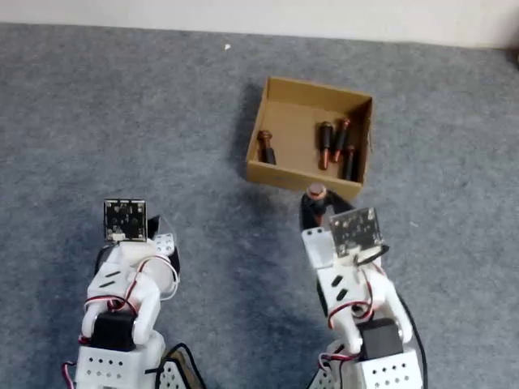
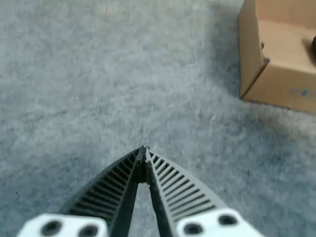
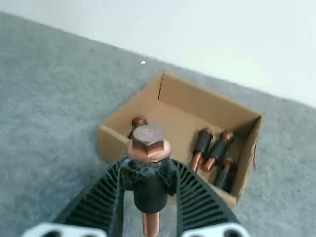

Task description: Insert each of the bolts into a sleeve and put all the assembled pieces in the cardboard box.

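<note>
My right gripper (image 3: 148, 170) is shut on an assembled piece (image 3: 148, 144), a copper bolt standing upright in a black sleeve, its hex head on top. In the high view this gripper (image 1: 316, 207) hangs just in front of the cardboard box's (image 1: 285, 174) near wall. Several assembled pieces (image 1: 325, 144) lie on the box floor: one near the left wall (image 3: 138, 123), the others grouped toward the right (image 3: 219, 145). My left gripper (image 2: 143, 152) is shut on nothing, low over bare carpet, left of the box (image 2: 276, 74).
Grey carpet (image 1: 122, 121) covers the table all round, with open room to the left of the box and between the arms. A pale wall (image 1: 324, 16) runs along the far edge. The left arm (image 1: 130, 275) sits at the near left.
</note>
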Tool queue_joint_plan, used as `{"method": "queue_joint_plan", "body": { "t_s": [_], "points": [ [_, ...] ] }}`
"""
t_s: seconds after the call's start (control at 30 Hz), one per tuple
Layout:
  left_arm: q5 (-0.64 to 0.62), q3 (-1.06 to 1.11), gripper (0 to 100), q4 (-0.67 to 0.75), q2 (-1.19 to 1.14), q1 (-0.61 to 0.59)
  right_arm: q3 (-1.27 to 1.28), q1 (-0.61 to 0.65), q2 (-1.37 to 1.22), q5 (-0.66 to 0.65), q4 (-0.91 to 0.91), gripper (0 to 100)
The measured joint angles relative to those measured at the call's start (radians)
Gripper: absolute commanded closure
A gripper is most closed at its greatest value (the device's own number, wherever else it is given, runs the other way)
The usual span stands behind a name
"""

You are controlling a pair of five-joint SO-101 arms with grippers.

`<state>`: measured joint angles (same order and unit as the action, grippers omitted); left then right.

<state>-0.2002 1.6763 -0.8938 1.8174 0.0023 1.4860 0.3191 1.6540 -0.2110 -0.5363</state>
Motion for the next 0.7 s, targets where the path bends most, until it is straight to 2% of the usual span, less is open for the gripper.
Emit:
{"method": "queue_joint_plan", "body": {
  "t_s": [0.23, 0.4, 0.57, 0.7],
  "points": [
    [0.000, 0.000, 99, -0.077, 0.000, 0.000, -0.298, -0.014, -0.479, 0.002, 0.155, 99.3],
    [0.000, 0.000, 99, -0.121, 0.000, 0.000, -0.479, -0.063, -0.858, 0.008, 0.342, 99.3],
    [0.000, 0.000, 99, -0.123, 0.000, 0.000, -0.605, -0.084, -1.209, 0.008, 0.489, 99.3],
    [0.052, 0.000, 99, -0.129, 0.000, 0.000, -0.701, -0.089, -1.453, 0.008, 0.532, 99.2]
  ]
}}
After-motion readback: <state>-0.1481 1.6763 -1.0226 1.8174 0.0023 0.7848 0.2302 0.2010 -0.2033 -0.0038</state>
